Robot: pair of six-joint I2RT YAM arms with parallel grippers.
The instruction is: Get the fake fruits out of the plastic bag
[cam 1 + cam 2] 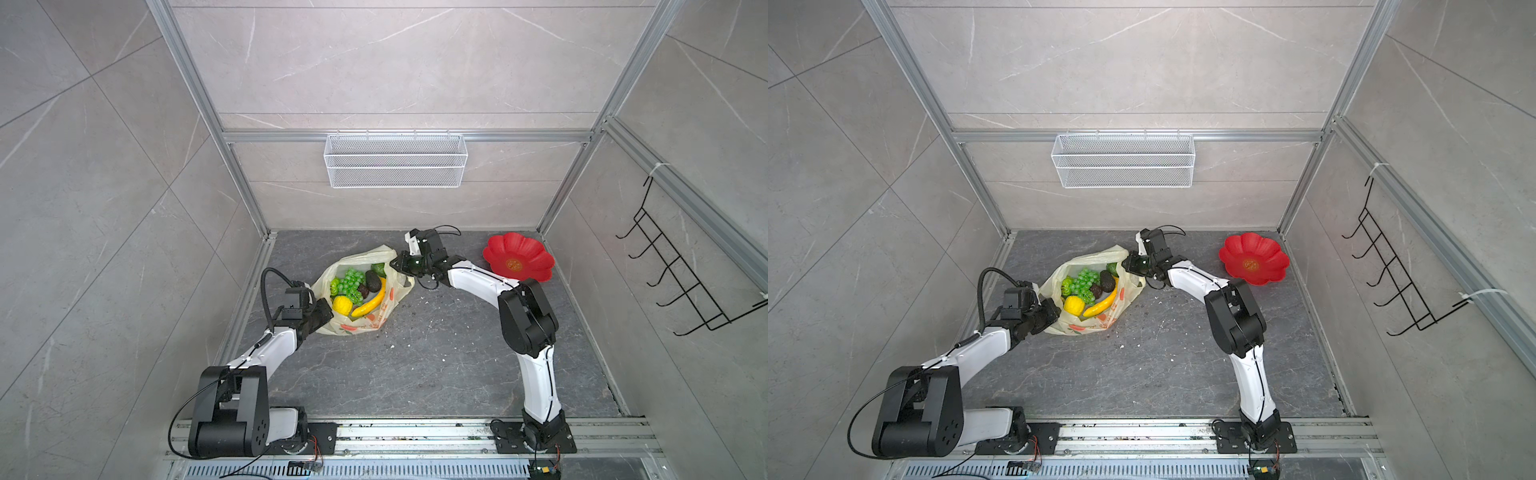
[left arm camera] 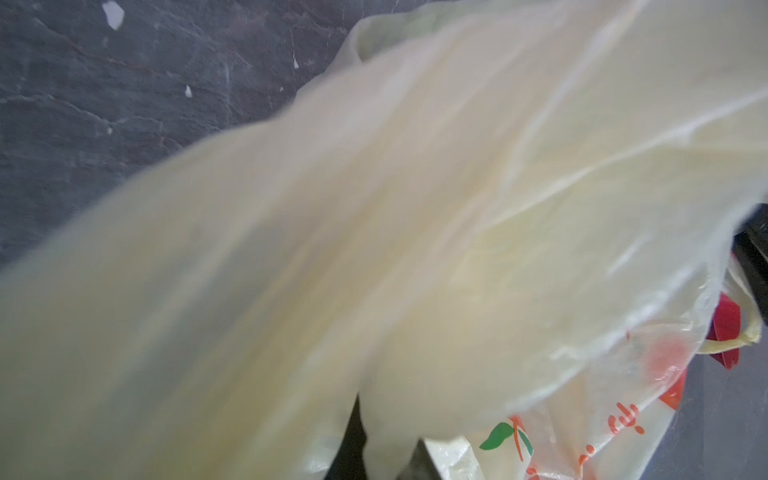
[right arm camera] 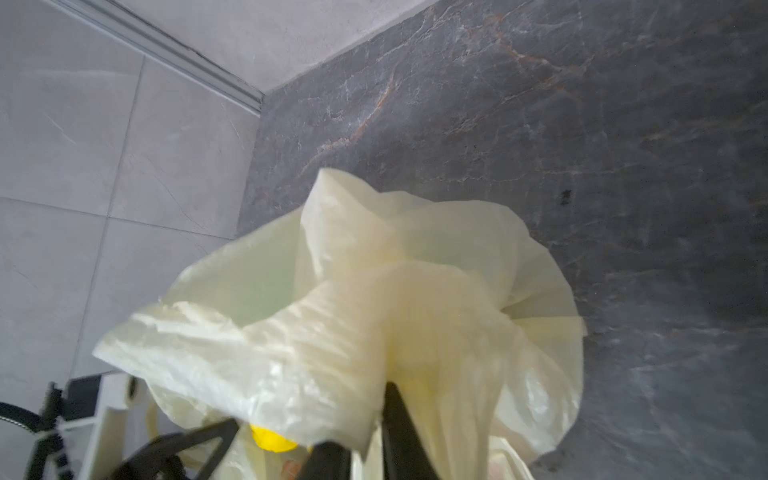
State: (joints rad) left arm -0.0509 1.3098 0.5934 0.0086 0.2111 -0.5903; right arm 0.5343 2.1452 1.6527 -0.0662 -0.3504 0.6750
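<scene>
Arm L (image 1: 270, 349) bent low, L gripper (image 1: 328, 313) clamped on plastic bag (image 1: 374, 320) rim; arm R (image 1: 478, 278) extended, R gripper (image 1: 395, 266) opposite, grip unclear.

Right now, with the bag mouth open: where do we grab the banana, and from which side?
Probably mid-body of the banana, jaws across its narrow width, straight down through the open mouth of the plastic bag. It lies on top of the pile with its middle clear; the lemon crowds one end, the dark avocado the other.
</scene>
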